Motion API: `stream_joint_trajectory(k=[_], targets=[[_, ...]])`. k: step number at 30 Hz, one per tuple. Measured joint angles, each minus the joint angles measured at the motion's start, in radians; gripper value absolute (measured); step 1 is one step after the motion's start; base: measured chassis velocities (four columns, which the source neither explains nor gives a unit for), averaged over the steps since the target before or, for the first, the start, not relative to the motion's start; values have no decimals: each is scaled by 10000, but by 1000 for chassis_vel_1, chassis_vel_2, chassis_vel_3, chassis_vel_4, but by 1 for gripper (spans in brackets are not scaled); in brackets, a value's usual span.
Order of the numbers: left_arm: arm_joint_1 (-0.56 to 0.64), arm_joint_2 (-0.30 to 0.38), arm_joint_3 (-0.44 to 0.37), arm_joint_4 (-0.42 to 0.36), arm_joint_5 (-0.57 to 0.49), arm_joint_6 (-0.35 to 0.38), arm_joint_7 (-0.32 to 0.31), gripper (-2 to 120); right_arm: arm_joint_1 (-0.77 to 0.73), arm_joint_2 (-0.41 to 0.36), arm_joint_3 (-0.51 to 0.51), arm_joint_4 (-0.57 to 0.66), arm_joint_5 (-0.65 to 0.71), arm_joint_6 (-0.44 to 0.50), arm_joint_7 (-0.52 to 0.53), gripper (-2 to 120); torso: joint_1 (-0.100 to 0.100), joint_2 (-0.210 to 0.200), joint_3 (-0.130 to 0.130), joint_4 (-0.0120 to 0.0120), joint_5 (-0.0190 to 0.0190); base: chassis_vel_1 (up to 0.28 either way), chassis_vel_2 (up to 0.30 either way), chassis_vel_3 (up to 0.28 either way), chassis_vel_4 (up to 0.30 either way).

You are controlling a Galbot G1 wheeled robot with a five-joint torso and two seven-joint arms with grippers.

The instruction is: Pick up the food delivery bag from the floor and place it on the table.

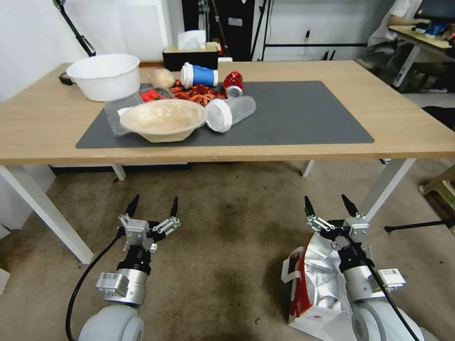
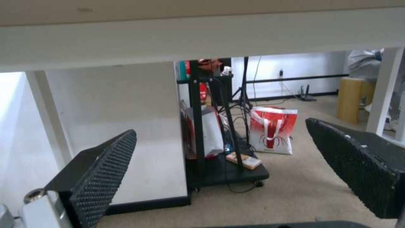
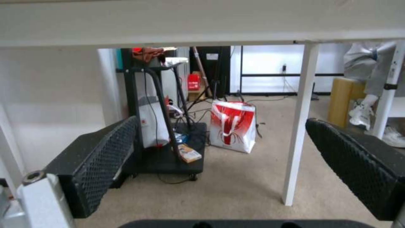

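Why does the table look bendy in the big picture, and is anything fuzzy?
Head view: the wide lens bows the table edge, and the food delivery bag foil lining glints. Left wrist view: the close fingers and the room look soft. Right wrist view: bright far wall, dim under the table.

The large rectangular table has a pale, matt wood-grain top under a flat dark grey mat with a dull finish. The worn brownish-grey floor looks rough and stained. The white paper-like delivery bag shows crinkled, shiny silver foil inside. Black gripper pads are knobbly-textured.
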Motion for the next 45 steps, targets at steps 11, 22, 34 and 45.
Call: stream_joint_trajectory(k=[11,22,34,45], targets=[[-28,-2,25,29,6,18,43,100,-14,17,18,15,14,0,6,100,-196,-569,-372,0,0,0,0,0,0],[-35,-3,29,38,6,30,152,100,48,16,43,-36,30,-1,15,100,-373,-1065,-694,0,0,0,0,0,0],[-4,-34,25,54,37,33,201,100,44,-7,108,-85,102,-2,5,100,-510,-1541,-1028,0,0,0,0,0,0],[21,-49,41,63,74,17,209,100,-41,38,130,-131,145,86,2,100,-613,-1963,-1350,0,0,0,0,0,0]])
